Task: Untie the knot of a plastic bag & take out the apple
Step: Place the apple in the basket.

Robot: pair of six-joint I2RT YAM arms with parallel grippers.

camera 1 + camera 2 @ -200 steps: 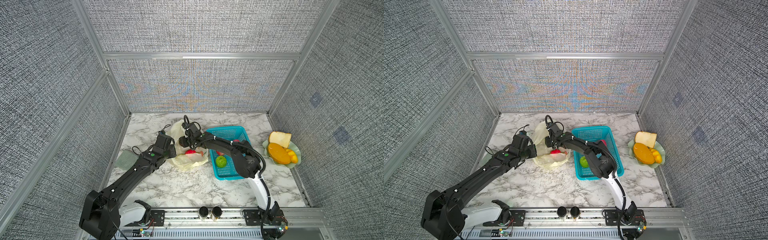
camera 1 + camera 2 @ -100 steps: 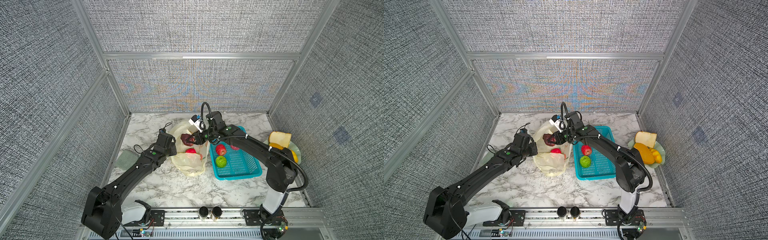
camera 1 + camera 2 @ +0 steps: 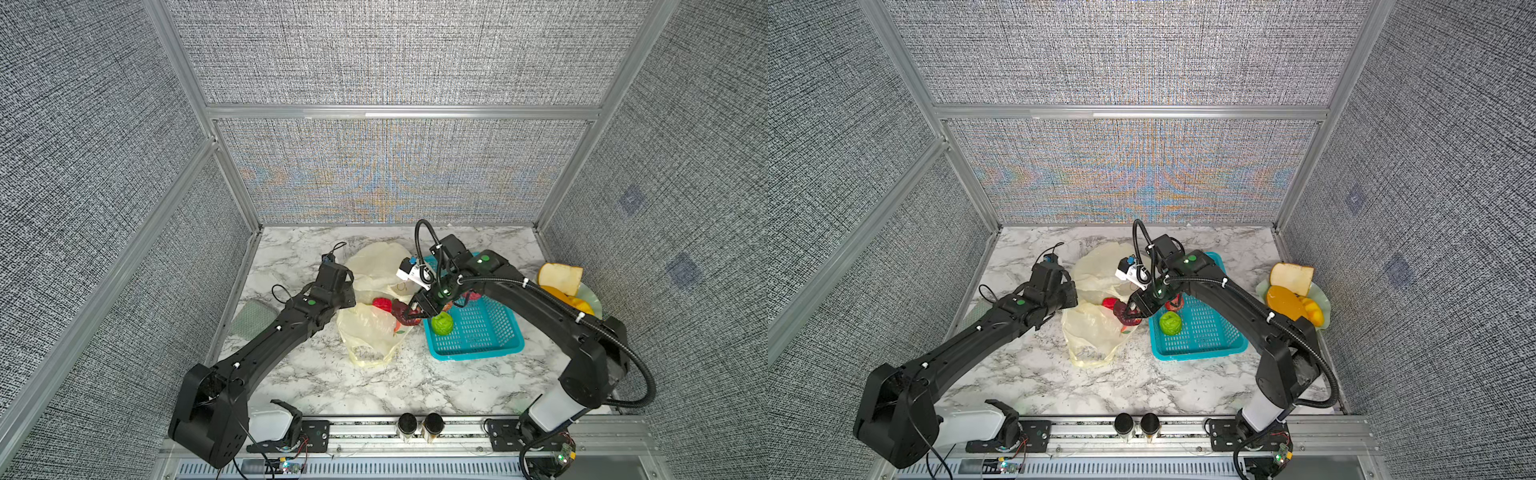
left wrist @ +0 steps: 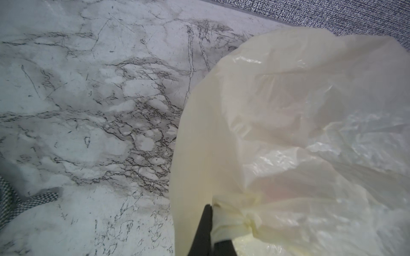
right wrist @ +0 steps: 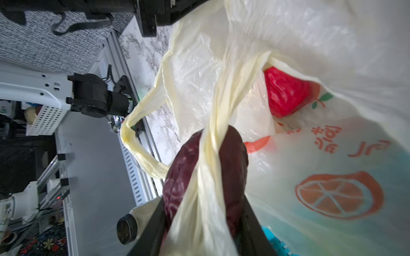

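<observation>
Tagger: Apple, both top views: dark red apple (image 3: 400, 311) clamped in right gripper (image 3: 415, 314) at plastic bag (image 3: 368, 332) mouth, beside turquoise basket (image 3: 478, 353).
Checker: Left wrist?
Tagger: left gripper (image 4: 214, 237) pinched shut on bag plastic at the rim.
Checker: Right wrist: handle strip (image 5: 213, 133) lies across the apple. Best to slip the fruit sideways from under it.

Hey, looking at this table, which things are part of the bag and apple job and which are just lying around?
Part of the job: plastic bag, left gripper pinching the bag, dark red fruit in the right gripper, bright red fruit inside the bag, basket for the fruit.
Lying about: plate with bread, green pad at the table's edge.
</observation>
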